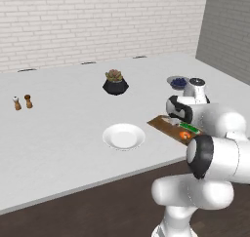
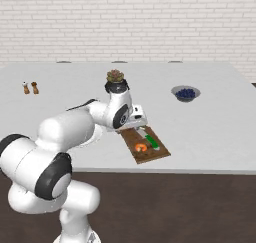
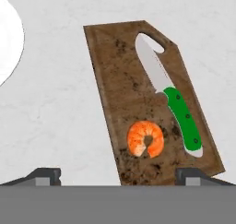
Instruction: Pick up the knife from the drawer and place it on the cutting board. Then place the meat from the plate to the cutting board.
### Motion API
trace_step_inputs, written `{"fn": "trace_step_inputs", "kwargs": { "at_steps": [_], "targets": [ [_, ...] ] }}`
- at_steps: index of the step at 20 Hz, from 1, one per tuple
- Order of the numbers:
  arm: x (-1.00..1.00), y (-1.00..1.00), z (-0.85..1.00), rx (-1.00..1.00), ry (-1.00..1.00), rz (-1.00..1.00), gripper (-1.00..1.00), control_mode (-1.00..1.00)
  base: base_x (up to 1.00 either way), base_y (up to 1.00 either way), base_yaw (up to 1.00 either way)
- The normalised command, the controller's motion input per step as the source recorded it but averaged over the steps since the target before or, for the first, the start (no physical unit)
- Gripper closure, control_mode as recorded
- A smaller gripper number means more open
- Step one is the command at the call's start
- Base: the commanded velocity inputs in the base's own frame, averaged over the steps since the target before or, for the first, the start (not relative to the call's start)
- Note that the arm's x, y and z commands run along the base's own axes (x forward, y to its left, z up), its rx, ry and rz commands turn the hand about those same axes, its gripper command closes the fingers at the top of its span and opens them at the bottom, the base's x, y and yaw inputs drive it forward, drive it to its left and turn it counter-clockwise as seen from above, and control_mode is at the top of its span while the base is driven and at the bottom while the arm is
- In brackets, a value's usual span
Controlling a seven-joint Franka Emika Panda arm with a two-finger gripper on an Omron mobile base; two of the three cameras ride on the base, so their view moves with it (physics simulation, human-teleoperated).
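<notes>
A white counter [image 1: 58,133] runs below a pale brick wall. On it the cutting board [image 3: 120,71] carries the knife [image 3: 177,112] and the meat [image 3: 145,138], apparently apart. The gripper [image 3: 119,174] hangs above, fingers spread, empty. The plate [image 1: 123,136] sits nearby.

Bright, even, sharp rendered light.

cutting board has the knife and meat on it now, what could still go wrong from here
1. The open pincer hangs well above the meat; only a sideways move lower down could nudge it off the cutting board.
2. The knife lies along the board's edge, so a knock could push it onto the counter.
3. The board overhangs nothing, but the plate sits within the arm's sweep.
</notes>
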Motion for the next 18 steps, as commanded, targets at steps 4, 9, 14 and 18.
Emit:
{"fn": "trace_step_inputs", "kwargs": {
  "at_steps": [4, 9, 14, 18],
  "targets": [
    [-0.51, 1.0, 1.0, 0.0, 0.16, 0.06, -1.0, -1.0, 0.0, 0.0, 0.0],
    [-0.63, 1.0, 0.94, 0.0, 0.16, 0.13, -1.0, -1.0, 0.0, 0.0, 0.0],
    [-0.83, 1.0, 0.34, 0.0, 0.07, 0.16, -1.0, -1.0, 0.0, 0.0, 0.0],
    [-1.0, 0.96, 0.0, -0.04, 0.0, 0.16, -1.0, -1.0, 0.0, 0.0, 0.0]
  ]
}}
